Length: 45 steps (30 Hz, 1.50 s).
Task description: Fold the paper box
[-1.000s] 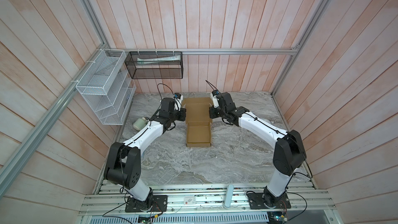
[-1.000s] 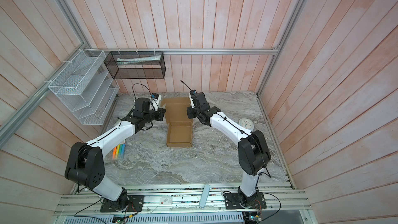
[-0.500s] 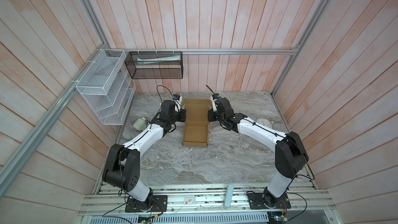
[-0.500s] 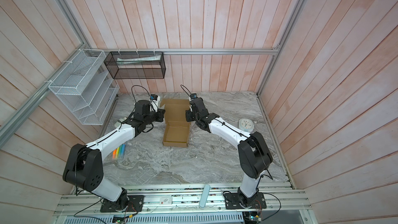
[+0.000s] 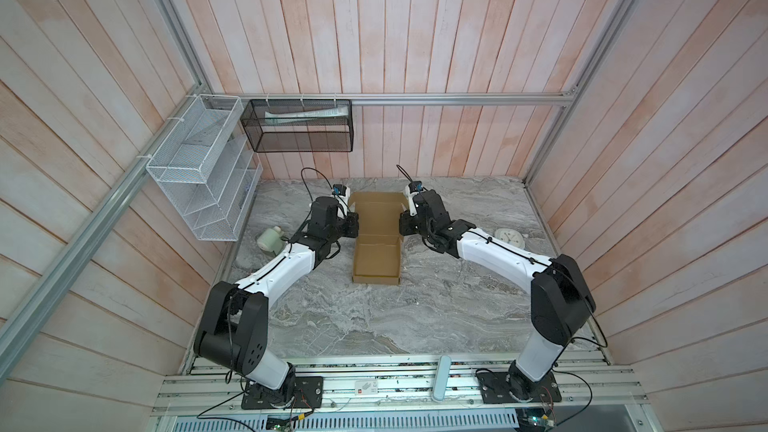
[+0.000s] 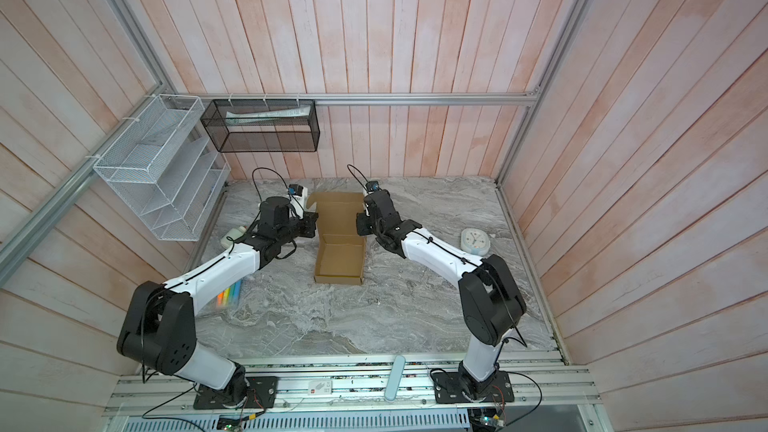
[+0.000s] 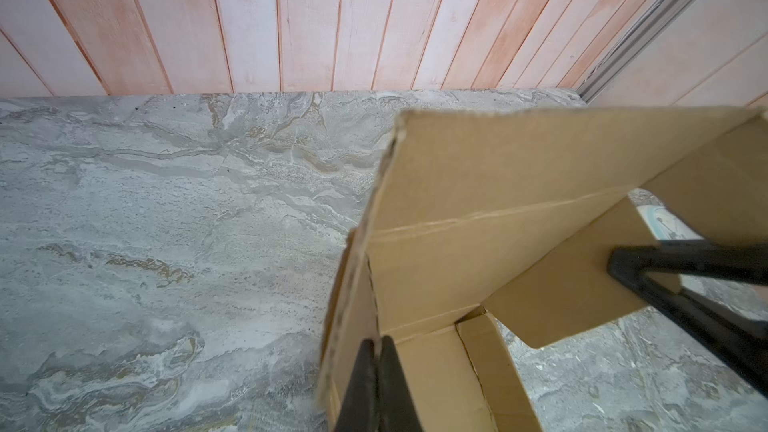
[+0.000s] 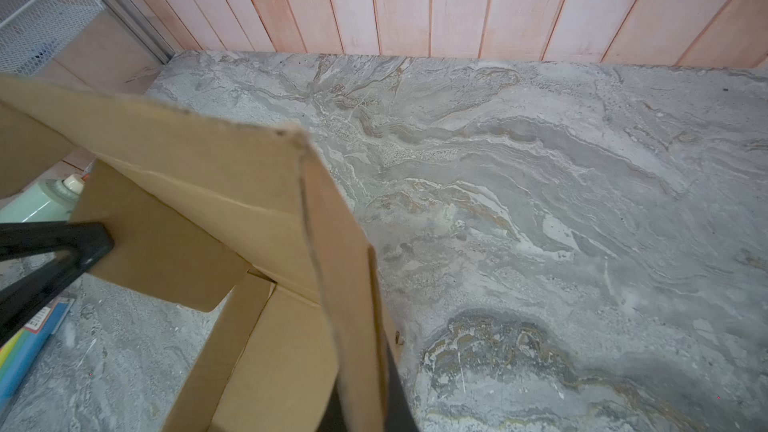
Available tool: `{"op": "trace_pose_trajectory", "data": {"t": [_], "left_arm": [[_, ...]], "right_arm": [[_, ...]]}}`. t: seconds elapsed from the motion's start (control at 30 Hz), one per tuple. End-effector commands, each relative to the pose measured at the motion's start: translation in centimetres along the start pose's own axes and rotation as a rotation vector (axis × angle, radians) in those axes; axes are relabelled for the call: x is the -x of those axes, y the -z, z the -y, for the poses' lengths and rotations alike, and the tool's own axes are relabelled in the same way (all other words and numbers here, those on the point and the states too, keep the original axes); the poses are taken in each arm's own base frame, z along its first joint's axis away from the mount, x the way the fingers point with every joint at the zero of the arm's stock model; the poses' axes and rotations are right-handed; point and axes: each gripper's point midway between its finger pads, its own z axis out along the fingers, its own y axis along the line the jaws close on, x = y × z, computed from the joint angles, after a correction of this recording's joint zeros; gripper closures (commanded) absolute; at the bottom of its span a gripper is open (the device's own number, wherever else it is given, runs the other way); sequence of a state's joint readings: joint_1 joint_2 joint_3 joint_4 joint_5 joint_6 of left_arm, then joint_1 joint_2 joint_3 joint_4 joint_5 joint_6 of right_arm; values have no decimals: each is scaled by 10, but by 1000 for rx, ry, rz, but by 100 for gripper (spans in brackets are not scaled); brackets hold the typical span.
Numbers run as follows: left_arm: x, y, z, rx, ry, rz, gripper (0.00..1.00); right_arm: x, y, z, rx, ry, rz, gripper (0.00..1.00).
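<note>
The brown paper box (image 5: pixel 376 259) (image 6: pixel 338 261) lies mid-table in both top views, its shallow tray end toward me and its lid panel lifted toward the back wall. My left gripper (image 5: pixel 353 224) (image 6: pixel 312 224) (image 7: pixel 376 342) is shut on the lid's left side flap. My right gripper (image 5: pixel 402 224) (image 6: pixel 360 224) (image 8: pixel 365 392) is shut on the right side flap, whose card hides most of its fingers. Each wrist view shows the opposite gripper's black fingers (image 7: pixel 623 268) (image 8: pixel 95 243) pinching the far flap.
A white wire rack (image 5: pixel 199 168) hangs on the left wall and a black mesh basket (image 5: pixel 299 126) on the back wall. On the marble top lie a pale green bottle (image 5: pixel 270 238), a white clock (image 5: pixel 509 238) and a coloured marker pack (image 6: pixel 230 292).
The box and both grippers shifted slightly to the left, then stayed almost still. Both grippers have kept their hold on the side flaps.
</note>
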State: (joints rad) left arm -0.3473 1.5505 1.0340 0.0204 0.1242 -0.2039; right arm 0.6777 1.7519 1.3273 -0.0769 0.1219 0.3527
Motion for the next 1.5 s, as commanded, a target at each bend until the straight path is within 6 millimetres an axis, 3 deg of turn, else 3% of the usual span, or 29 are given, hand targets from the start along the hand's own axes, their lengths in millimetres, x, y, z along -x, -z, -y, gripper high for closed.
{"op": "trace_pose_trajectory", "data": {"t": [0.0,1.3,1.47], "left_arm": [[0,6,15,-51,-7,10,100],[-12,25,10,-22,-23,76,100],[-13,25,11,-23,-29,75,100]], "right_arm": [[5,5,-23,67,-11,27,94],[-10,14,-37,65,-20,104,92],[-12,13,-41,69,-32,107,88]]}}
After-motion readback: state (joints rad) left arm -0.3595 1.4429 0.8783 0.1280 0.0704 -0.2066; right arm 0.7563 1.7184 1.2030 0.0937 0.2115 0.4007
